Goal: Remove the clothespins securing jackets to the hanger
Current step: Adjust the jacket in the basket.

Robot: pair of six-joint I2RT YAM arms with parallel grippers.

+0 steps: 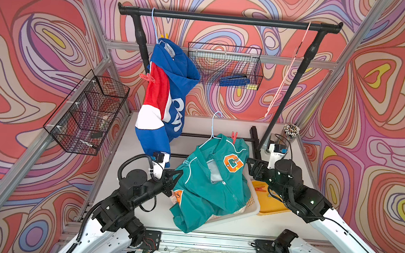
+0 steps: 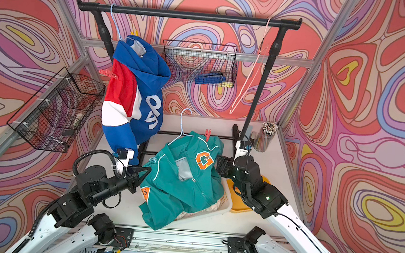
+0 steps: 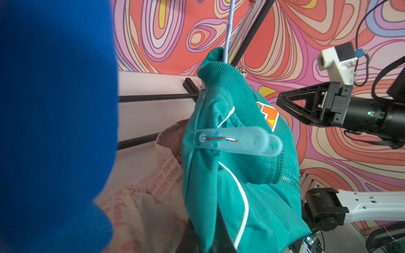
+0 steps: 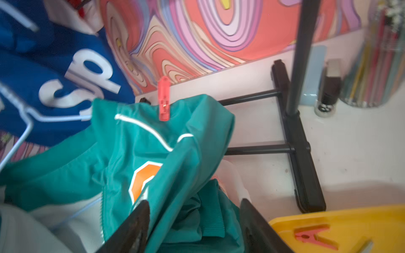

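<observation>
1. Clothespins are spread across two jackets. Nearest the arms, the left gripper [image 1: 178,175] is clamped shut on the edge of the teal jacket [image 1: 206,183]. That jacket slumps over the white basket [image 1: 251,209] on its blue hanger [image 1: 212,125]. If the pinch slips, I'd expect the shoulder to sag away.
2. The right gripper [image 4: 194,202] hovers with jaws apart and empty, just beside the jacket. One loose red pin [image 4: 315,237] lies in the yellow tray [image 4: 350,219].
3. Only the left wrist view clearly shows the pale-blue clothespin [image 3: 236,142] biting one shoulder. It also shows the pink-and-cream jacket [image 3: 135,197] underneath.
4. Further off, the red clothespin [image 4: 164,100] stands on the other shoulder. The right wrist view faces it but is blurred. The likely miss is closing on cloth instead of the pin's tail, which would drag the hanger.
5. Farthest back, the blue jacket [image 1: 170,78] hangs on the black rail [image 1: 232,20]. It carries a red-orange clothespin [image 1: 147,77] and a yellow clothespin [image 1: 165,37], both seen plainly only in both top views.
</observation>
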